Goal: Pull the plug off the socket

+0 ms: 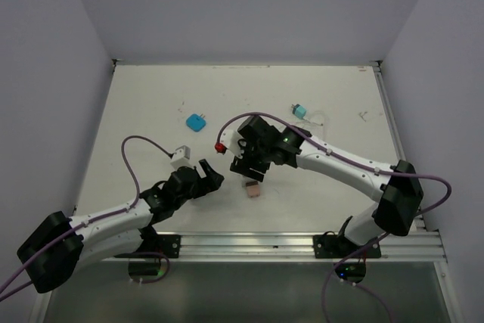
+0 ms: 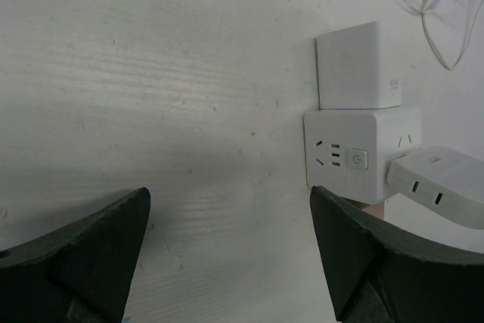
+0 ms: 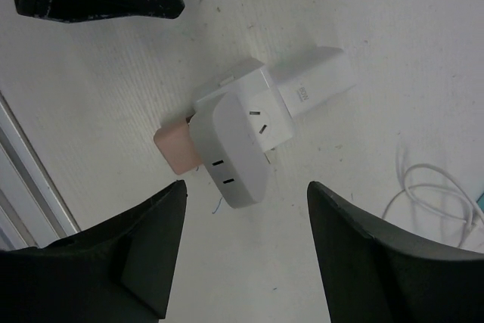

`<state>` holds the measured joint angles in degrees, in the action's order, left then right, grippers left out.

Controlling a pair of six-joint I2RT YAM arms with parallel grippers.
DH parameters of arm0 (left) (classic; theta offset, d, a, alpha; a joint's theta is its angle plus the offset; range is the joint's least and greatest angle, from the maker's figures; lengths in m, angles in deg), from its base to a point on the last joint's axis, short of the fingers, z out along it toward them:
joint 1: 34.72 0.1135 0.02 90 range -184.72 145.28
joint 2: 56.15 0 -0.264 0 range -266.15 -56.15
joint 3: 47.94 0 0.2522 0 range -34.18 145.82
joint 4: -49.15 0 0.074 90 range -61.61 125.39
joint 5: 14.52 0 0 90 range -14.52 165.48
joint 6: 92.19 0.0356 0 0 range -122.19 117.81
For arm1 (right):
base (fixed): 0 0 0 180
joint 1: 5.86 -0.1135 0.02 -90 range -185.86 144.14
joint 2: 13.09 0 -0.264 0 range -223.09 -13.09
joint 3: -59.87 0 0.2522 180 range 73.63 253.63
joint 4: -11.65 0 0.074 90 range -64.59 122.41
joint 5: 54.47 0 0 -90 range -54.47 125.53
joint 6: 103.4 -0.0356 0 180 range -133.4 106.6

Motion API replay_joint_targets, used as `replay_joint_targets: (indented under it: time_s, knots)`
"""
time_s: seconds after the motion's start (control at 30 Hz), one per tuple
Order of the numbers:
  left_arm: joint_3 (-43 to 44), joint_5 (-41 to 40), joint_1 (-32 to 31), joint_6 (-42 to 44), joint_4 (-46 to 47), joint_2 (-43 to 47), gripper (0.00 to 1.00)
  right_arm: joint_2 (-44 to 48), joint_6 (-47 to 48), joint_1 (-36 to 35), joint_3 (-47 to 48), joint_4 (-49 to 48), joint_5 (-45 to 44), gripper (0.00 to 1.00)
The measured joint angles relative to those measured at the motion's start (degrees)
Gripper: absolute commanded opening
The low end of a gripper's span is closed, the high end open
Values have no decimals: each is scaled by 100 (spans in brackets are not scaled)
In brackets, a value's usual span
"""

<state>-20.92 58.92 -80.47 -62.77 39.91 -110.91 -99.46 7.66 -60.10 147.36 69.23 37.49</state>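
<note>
The socket, a white cube with dark slots and a power button, lies on the table. A square white plug block sits on one side of it. A rounded white plug sits on another side, and a pink block on a third. The right wrist view shows the socket with the rounded plug facing the camera. My left gripper is open and empty, to the left of the socket. My right gripper is open and empty above the cluster. In the top view my right gripper hides most of the socket.
A blue square object and a teal item lie further back. A thin white cable loops near the cluster. A metal rail runs along the near edge.
</note>
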Motion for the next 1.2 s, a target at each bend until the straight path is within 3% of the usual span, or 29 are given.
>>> replay_joint_targets:
  time_s: [0.6, 0.8, 1.03, 1.2]
  knots:
    - [-2, 120, 114, -35, 4, -79, 90, -772, 308, -341, 192, 72, -614, 65]
    - [-17, 179, 175, -37, 15, -79, 90, -870, 350, -350, 190, 68, -815, 45]
    - [-31, 289, 210, -35, 59, -76, 91, -883, 280, -350, 188, -39, -852, 15]
    - [-31, 444, 214, -39, 103, -76, 94, -837, 127, -350, 105, -177, -850, 1]
